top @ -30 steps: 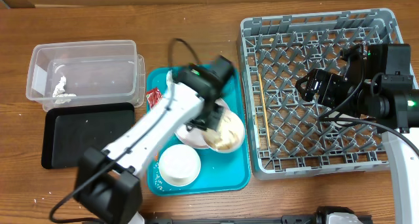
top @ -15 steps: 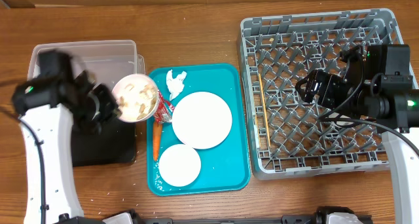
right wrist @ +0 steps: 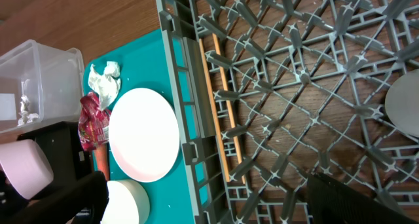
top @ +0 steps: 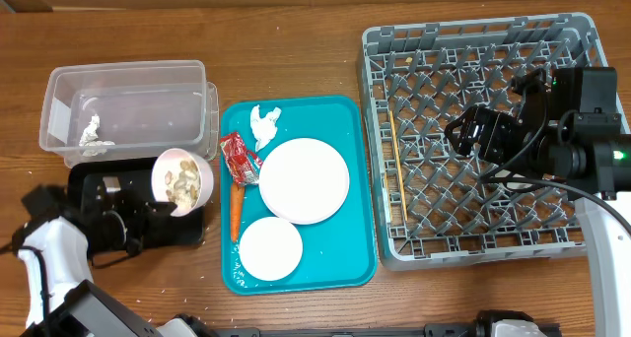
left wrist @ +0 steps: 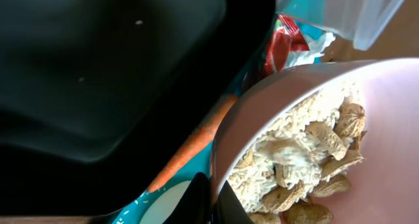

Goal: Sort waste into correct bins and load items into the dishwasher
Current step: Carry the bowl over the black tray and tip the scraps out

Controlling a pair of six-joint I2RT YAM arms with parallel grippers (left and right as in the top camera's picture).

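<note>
Left arm lies low over the black tray [top: 89, 184], left jaws gripping the tilted bowl [top: 183, 179]; right jaws, far to its right, spread apart.

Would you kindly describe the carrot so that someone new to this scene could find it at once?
Find the teal tray left of the grey rack, in the middle of the table. Along the tray's left edge, just below the crinkled red wrapper, lies the carrot. It is the only long, thin, orange thing there, unlike the round white plate beside it.
</note>
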